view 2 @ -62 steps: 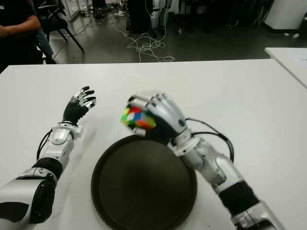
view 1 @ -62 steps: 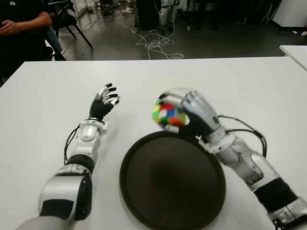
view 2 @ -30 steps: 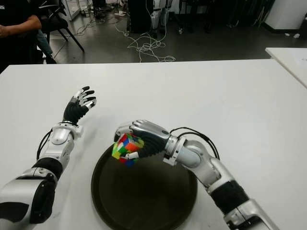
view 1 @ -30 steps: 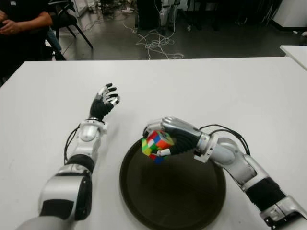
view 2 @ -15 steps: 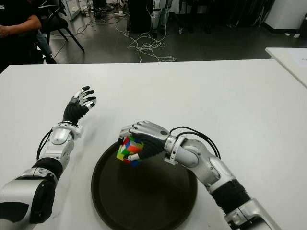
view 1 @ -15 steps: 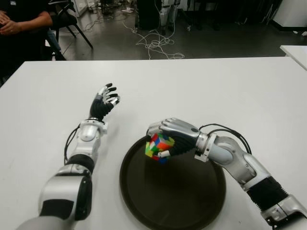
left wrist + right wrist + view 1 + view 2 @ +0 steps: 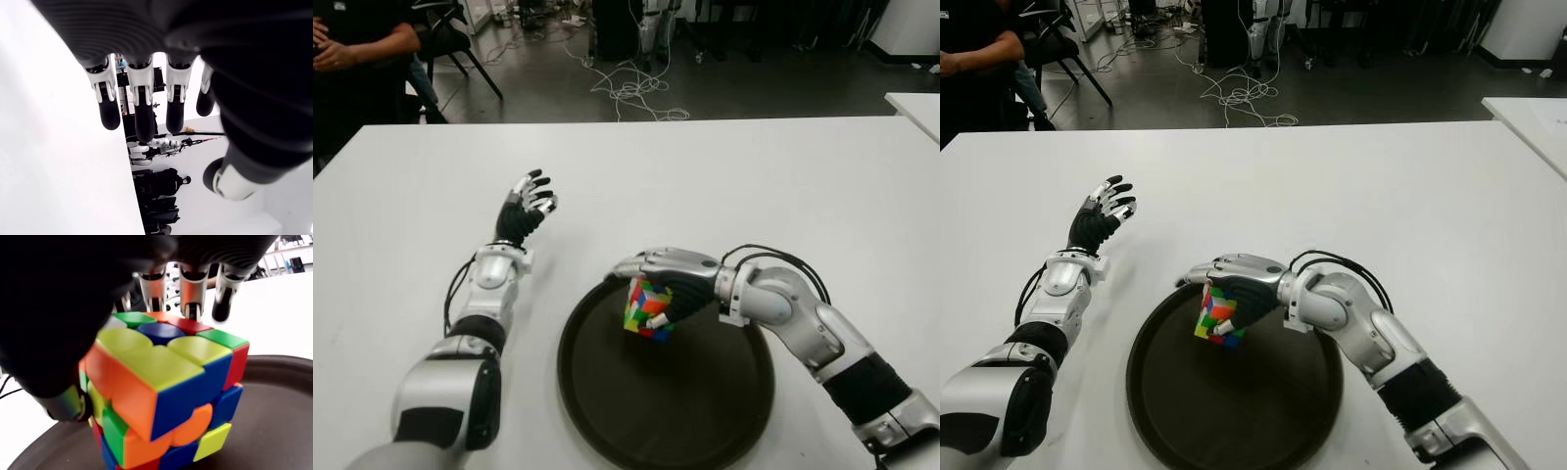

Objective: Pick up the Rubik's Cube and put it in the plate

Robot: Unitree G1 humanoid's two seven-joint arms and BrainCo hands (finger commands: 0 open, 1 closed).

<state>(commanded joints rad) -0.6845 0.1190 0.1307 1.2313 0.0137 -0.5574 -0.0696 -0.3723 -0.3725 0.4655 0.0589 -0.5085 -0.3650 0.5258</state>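
White counter (image 7: 783, 166), broad and mostly bare. Beyond its far edge, dark floor with loose cables (image 7: 631, 90); a seated person (image 7: 357, 59) at the far left corner.

Dark round plate (image 7: 695, 411) sits on the near part of the counter, in front of the robot, between the two arms.

Right arm reaches in from the right, bent at the wrist, so the right hand (image 7: 668, 281) hangs palm-down over the far-left part of the plate.

Left hand (image 7: 526, 213) idle, well apart from the plate on its far left side, fingers spread and slightly curled, holding nothing; the left wrist view shows only empty fingertips (image 7: 139, 125) against white and a strip of the room.

Cube (image 7: 648, 310) sits under the right palm, inside the plate's rim. Right fingers are open around it: thumb on one side, the others stretched out beyond the top, as the right wrist view shows (image 7: 168, 391). The cube is tilted, one corner pointing down. That low corner looks very close to the plate floor; cannot tell whether it touches.

Progress, as a judgement: pickup done, carry done, cube is over the target. Left to do: let it settle onto the plate, withdraw the opened hand. Tilt suggests it may rock or tip onto a face as it settles.
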